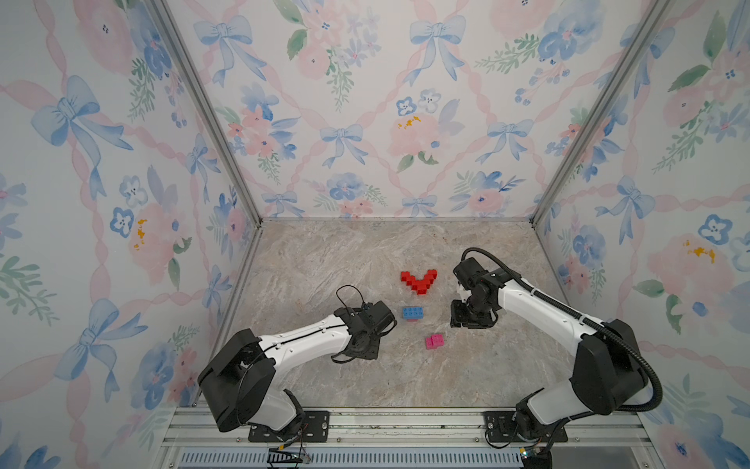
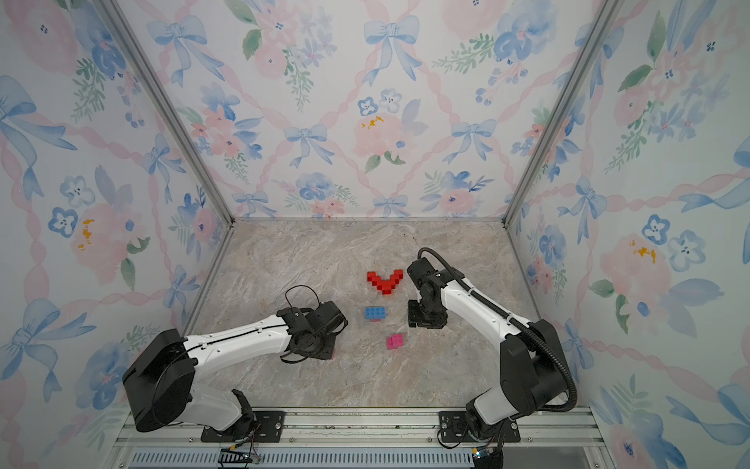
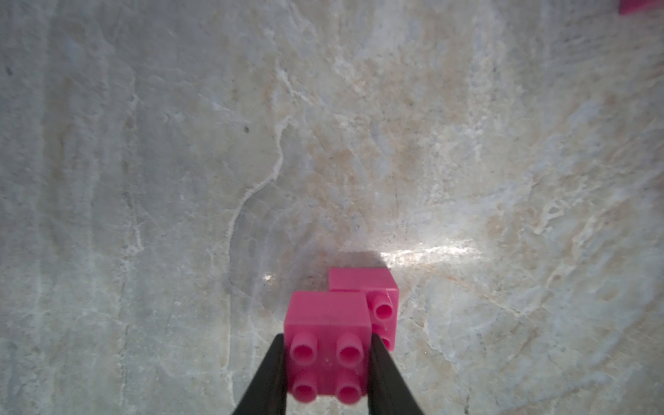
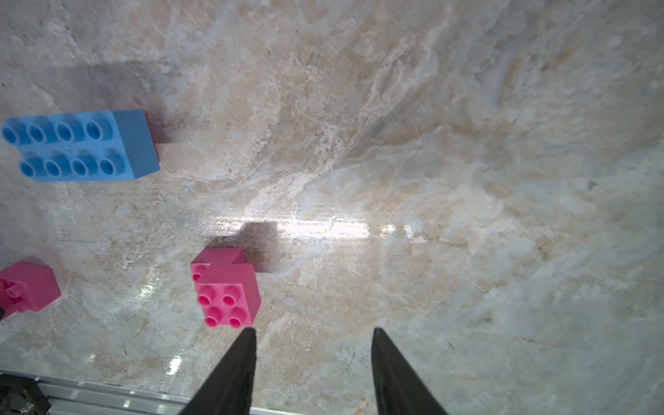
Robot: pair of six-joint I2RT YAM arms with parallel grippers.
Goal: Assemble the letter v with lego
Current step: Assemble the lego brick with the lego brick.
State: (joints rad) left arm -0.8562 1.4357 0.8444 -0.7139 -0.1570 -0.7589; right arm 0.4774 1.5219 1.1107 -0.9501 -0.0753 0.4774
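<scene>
The left hand (image 3: 328, 339) pinches a pink pair (image 3: 325, 312) of small studded bricks. Its two dark fingers (image 3: 269, 377) press on opposite flat sides of the upper brick. That brick sits studs-up and half-offset on a second pink brick below it. The hand is low over the front left of the marbled desk (image 1: 324, 264), and I cannot tell whether the bricks touch the surface. Gripping the flat sides leaves the studs free, which I judge suits pressing the pair onto another piece.

Toward the middle of the desk lies a long blue brick (image 1: 414, 312), flat, with eight studs up. A sliver of red shows under one end of it. Behind it, further from the arms, is the red V (image 1: 419, 280), made of stepped red bricks lying flat, its point toward the arms. To my eye the letter already reads as whole. In front of the blue brick, a loose pink pair (image 1: 434, 341) rests on the desk, stacked offset like the held one.

On the right, the right hand (image 4: 313, 330) is spread and empty. It points down near the loose pink pair, probably ready to take it. The blue brick lies between the two hands. The red V sits close beside the right wrist, so a careless swing there could knock it. Flowered walls (image 1: 121, 203) close in three sides of the desk.
</scene>
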